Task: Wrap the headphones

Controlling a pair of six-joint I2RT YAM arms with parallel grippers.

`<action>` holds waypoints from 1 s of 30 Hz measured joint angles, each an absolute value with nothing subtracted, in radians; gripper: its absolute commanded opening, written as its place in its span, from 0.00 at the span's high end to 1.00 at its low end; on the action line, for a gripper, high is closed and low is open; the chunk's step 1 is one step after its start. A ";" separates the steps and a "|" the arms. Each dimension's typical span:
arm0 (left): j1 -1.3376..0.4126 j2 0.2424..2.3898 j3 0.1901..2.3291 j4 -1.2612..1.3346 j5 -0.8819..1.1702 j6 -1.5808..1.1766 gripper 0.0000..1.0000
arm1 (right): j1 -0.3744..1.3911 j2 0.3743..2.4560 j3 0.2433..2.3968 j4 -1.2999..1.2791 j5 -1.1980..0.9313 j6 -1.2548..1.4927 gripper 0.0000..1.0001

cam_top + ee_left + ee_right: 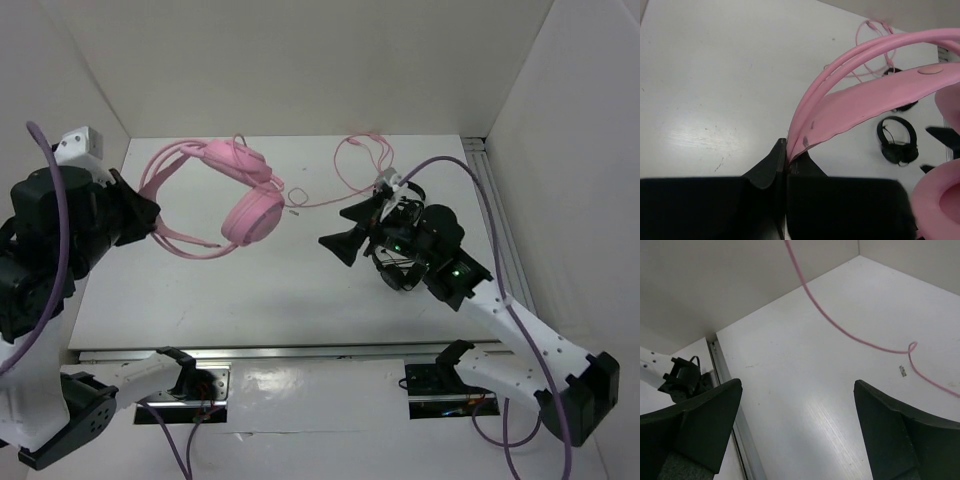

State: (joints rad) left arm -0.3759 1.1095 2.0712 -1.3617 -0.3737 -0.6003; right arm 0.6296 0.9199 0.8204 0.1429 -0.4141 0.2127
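The pink headphones (pixel 245 195) hang lifted above the white table, both round earcups to the right of the headband. My left gripper (pixel 153 216) is shut on the headband's left end; the left wrist view shows its jaws (pixel 788 161) closed on the flat pink band (pixel 875 92) and the wire bands above it. The thin pink cord (pixel 320 203) runs right from the earcups and loops at the back (pixel 362 150). My right gripper (pixel 335 228) is open and empty, right of the earcups and in front of the cord. In the right wrist view (pixel 797 425) the cord (pixel 840 328) crosses the table ahead.
Two small black headphones (pixel 897 145) lie on the table beyond the pink band, one partly hidden behind it (pixel 900 104). White walls enclose the table on the left, back and right. A metal rail (pixel 730 390) runs along the right edge.
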 measured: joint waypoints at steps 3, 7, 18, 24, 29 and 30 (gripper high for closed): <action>-0.376 1.081 2.051 -1.394 -0.289 -0.579 1.00 | 0.628 1.023 0.810 0.232 -0.467 0.208 0.00; -0.376 1.089 2.035 -1.411 -0.184 -0.574 1.00 | 0.628 1.123 0.810 0.371 -0.539 0.213 0.00; -0.376 1.110 2.022 -1.402 -0.067 -0.575 1.00 | 0.635 1.396 0.836 0.700 -0.698 0.340 0.14; -0.376 1.110 2.022 -1.381 -0.041 -0.577 1.00 | 0.648 1.494 0.901 0.795 -0.717 0.374 0.46; -0.376 1.110 2.004 -1.373 -0.049 -0.577 1.00 | 0.648 1.544 0.944 0.822 -0.719 0.387 1.00; -0.376 1.110 1.999 -1.372 -0.057 -0.577 1.00 | 0.648 1.542 0.944 0.816 -0.716 0.379 1.00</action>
State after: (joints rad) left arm -0.3759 1.1099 1.9987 -1.3720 -0.0566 -0.5774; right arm 0.6483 1.5421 0.9436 0.8162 -0.7158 0.3790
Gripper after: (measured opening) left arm 0.094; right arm 0.026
